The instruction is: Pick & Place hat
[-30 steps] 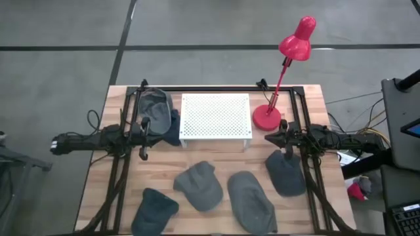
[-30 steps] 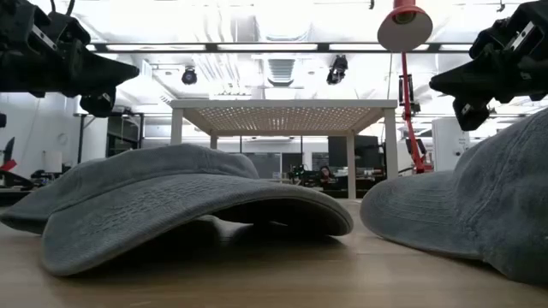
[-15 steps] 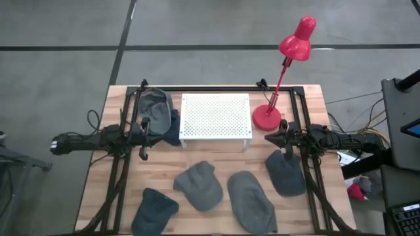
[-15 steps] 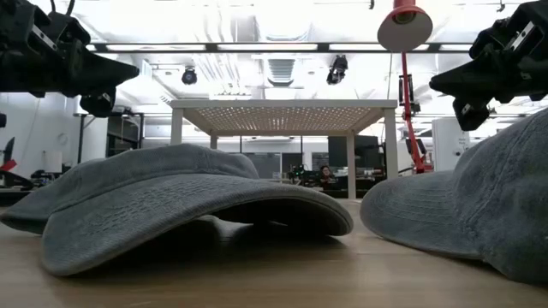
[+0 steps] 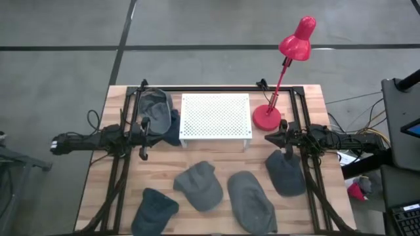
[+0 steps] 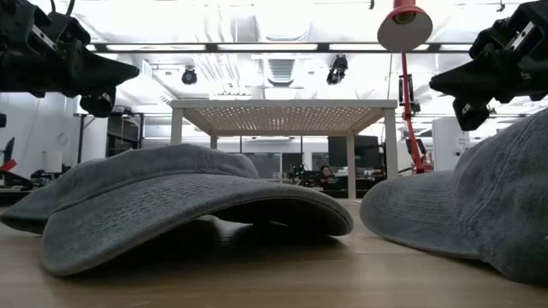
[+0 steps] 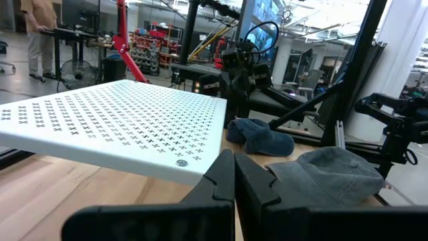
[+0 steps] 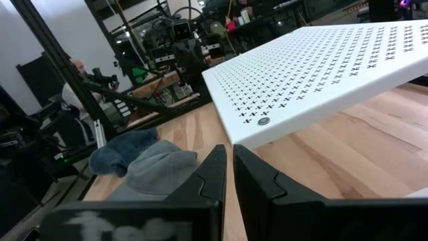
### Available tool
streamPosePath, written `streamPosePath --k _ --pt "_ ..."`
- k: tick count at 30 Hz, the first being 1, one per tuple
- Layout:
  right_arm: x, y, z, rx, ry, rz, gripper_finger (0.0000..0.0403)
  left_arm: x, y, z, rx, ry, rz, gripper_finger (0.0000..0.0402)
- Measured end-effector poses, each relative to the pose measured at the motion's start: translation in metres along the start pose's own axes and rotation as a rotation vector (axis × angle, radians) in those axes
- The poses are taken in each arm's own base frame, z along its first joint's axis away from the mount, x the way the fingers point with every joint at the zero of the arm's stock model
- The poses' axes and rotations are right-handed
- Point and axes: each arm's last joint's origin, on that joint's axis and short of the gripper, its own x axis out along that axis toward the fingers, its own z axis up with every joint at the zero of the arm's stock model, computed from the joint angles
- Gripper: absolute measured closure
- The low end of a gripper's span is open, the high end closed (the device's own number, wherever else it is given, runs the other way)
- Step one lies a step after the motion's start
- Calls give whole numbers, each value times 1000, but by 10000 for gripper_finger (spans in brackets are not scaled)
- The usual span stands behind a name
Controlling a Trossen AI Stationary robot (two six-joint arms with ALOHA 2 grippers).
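Grey denim hats, no readable labels or writing anywhere. Four lie along the near edge of the wooden table (image 5: pixel 216 164): dark hat (image 5: pixel 155 210), hat (image 5: pixel 199 185), hat (image 5: pixel 251 200), hat (image 5: pixel 285 174). Mid-table: white perforated stand (image 5: pixel 215 118), with two more hats (image 5: pixel 157 113) piled just left of it. Left gripper (image 5: pixel 144 138) clenched, holding nothing, beside that pile. Right gripper (image 5: pixel 287 140) pinched nearly closed, empty, above the rightmost hat. Red desk lamp (image 5: pixel 282 72) at the far right. Beyond: grey floor, lab racks, a person (image 7: pixel 40 30) at a desk.
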Motion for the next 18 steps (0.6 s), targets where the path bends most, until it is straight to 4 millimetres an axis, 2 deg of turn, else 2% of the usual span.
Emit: streamPosePath --k 12,18 --pt "0 0 1 7 -10 -2 376 0 0 0 0 0 1 401" --pt "-1 6 13 167 -127 64 376 0 0 0 0 0 0 401"
